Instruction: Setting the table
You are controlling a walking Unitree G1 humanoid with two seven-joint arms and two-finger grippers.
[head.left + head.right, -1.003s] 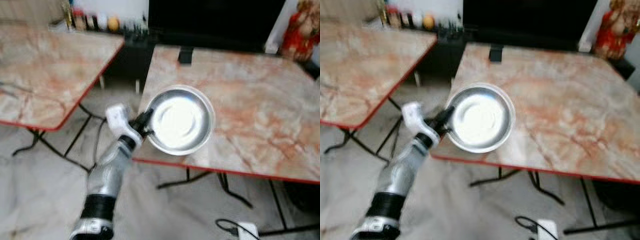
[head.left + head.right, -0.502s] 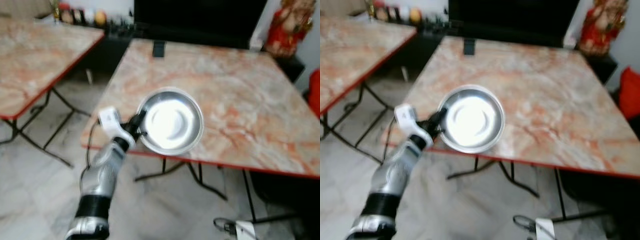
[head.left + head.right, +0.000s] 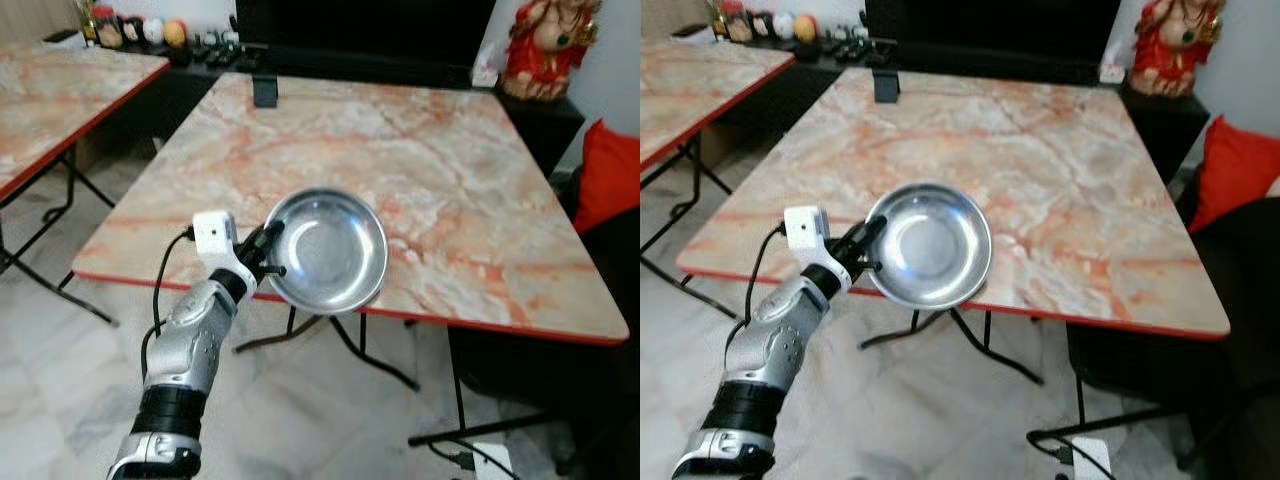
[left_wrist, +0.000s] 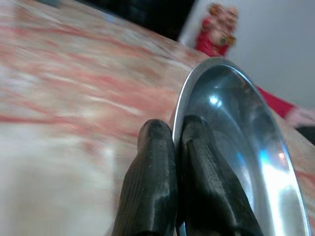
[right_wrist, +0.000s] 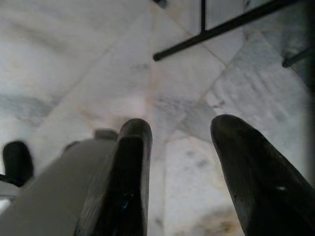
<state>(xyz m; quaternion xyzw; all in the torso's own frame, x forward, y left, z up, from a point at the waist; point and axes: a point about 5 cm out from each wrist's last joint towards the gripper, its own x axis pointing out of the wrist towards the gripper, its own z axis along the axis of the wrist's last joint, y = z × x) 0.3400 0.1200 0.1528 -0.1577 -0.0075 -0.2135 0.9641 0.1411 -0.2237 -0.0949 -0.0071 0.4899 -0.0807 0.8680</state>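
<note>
A shiny steel bowl (image 3: pixel 325 250) hangs over the near edge of the marble table (image 3: pixel 420 150), tilted toward me. My left gripper (image 3: pixel 268 240) is shut on the bowl's left rim, one finger inside and one outside. In the left wrist view both black fingers (image 4: pixel 157 162) pinch the bowl's rim (image 4: pixel 197 88). My right gripper (image 5: pixel 179 142) hangs open over the marble floor, nothing between its fingers.
A second marble table (image 3: pixel 50 90) stands to the left, with a floor gap between them. A black screen (image 3: pixel 360 30) and a red figurine (image 3: pixel 545 45) are at the far edge. A red cushion (image 3: pixel 610 170) lies at the right. Folding table legs and a cable are underneath.
The camera has come closer and swung right, so the table has shifted in view. The bowl stays in my left gripper at the table's near edge.
</note>
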